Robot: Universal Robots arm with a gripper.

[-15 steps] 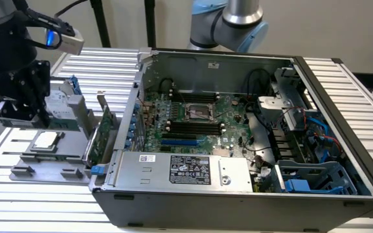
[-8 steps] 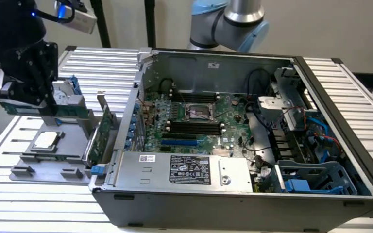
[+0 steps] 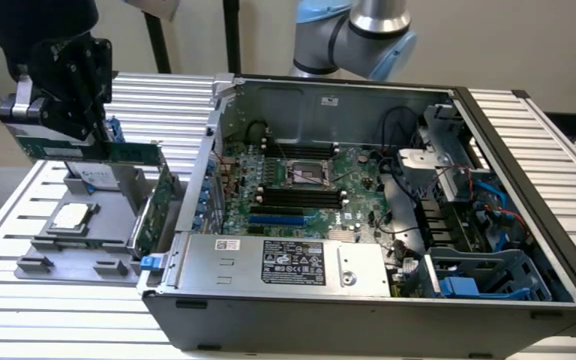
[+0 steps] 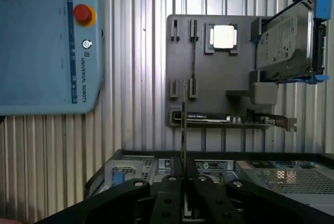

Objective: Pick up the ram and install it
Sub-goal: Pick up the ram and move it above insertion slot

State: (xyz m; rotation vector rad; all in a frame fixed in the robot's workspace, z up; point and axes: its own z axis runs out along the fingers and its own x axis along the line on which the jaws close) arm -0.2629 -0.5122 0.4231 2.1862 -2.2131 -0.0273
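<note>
Claw [image 4: 183, 181] clamped on thin green ram stick [image 4: 183, 130], near grey plastic holder tray [image 3: 118, 214]. Carry level, no twist; line edge up with black motherboard slots [image 3: 298, 196].

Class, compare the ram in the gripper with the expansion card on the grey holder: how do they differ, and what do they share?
The ram is clamped in the gripper, above the holder; the expansion card stands in the holder. The ram is a narrow stick; the expansion card is taller. Both are green circuit boards, on edge.
</note>
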